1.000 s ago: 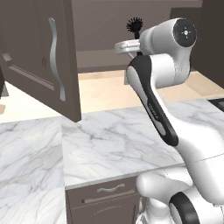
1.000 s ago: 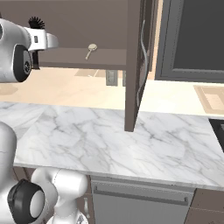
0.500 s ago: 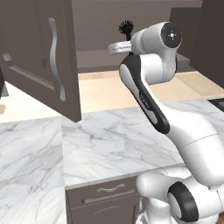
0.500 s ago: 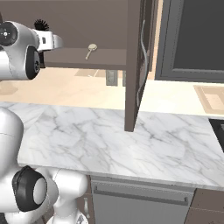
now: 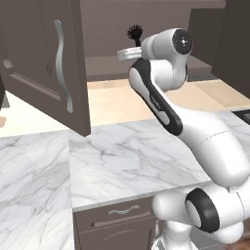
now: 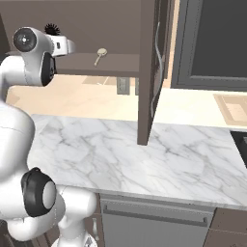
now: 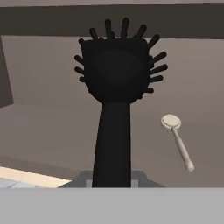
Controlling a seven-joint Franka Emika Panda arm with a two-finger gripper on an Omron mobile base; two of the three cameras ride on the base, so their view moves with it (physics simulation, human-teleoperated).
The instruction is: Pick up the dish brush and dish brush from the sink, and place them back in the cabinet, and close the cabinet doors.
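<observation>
1. Left cabinet door [image 5: 49,63]: we note it swung open, at the left edge of the wall cabinet [image 5: 107,29], with its long wavy silver handle [image 5: 62,66] facing us in the left base view.
2. Black dish brush [image 7: 114,109]: we see it upright in the hand view, bristly round head on top and handle running down into the gripper [image 7: 113,178]. The jaws are pinched on the middle of the handle. In the left base view its head [image 5: 135,33] stands up in front of the cabinet's open interior, just above the shelf level.
3. Arm [image 5: 161,93]: it reaches up from the base to the cabinet opening, with the wrist level with the shelf.
4. Cream dish brush [image 6: 100,54]: we find it lying on the cabinet shelf [image 6: 116,60], to the right of the black brush and apart from it, round head toward the back and thin handle pointing toward the front edge. The hand view shows it likewise [image 7: 176,141].
5. Right cabinet door [image 6: 153,67]: open, standing edge-on at the right side of the cabinet.
6. Marble counter [image 6: 144,154]: runs below the cabinet.
</observation>
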